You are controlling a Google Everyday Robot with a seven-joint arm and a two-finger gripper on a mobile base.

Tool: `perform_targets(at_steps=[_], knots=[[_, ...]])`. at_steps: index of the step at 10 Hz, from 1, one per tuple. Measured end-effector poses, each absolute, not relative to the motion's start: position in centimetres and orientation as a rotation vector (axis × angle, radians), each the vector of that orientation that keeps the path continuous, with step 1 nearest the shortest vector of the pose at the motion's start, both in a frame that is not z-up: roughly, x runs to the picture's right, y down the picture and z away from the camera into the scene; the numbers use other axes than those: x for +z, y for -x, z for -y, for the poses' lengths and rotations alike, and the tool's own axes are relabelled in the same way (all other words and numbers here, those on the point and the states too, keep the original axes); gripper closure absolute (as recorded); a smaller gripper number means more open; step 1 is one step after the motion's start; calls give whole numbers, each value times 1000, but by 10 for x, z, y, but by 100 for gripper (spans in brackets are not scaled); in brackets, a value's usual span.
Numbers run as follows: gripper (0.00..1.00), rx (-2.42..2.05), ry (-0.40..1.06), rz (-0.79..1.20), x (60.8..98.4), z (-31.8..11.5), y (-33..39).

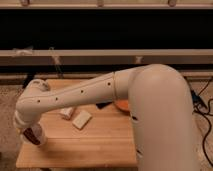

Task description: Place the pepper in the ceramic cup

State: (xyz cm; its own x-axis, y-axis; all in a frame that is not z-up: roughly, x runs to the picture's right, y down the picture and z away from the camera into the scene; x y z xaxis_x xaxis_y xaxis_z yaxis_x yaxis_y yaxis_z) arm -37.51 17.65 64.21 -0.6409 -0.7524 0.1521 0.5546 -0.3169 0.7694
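Note:
My gripper (pixel 30 132) hangs at the end of the long white arm, over the front left corner of the wooden table (pixel 100 146). It is shut on the pepper (pixel 34 137), a small dark red piece that shows just below the fingers. A white rounded shape right against the pepper looks like the ceramic cup (pixel 42 135). The wrist hides most of the cup. I cannot tell whether the pepper's tip is inside the rim or just beside it.
An orange-red bowl (pixel 121 105) sits at the table's back right, half behind the arm, with a black slab (pixel 102 105) next to it. Two pale blocks (pixel 82 120) (pixel 66 112) lie mid-table. A dark shelf runs behind.

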Motion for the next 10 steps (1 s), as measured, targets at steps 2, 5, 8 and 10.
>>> perform_targets(at_steps=[2,5,8,10], knots=[[100,-2040,-330,1062,640,-177,380],[100,-2048,-399,1051,644,-172,387],[100,-2019,-453,1041,659,-155,393],[100,-2014,-481,1037,670,-146,403]])
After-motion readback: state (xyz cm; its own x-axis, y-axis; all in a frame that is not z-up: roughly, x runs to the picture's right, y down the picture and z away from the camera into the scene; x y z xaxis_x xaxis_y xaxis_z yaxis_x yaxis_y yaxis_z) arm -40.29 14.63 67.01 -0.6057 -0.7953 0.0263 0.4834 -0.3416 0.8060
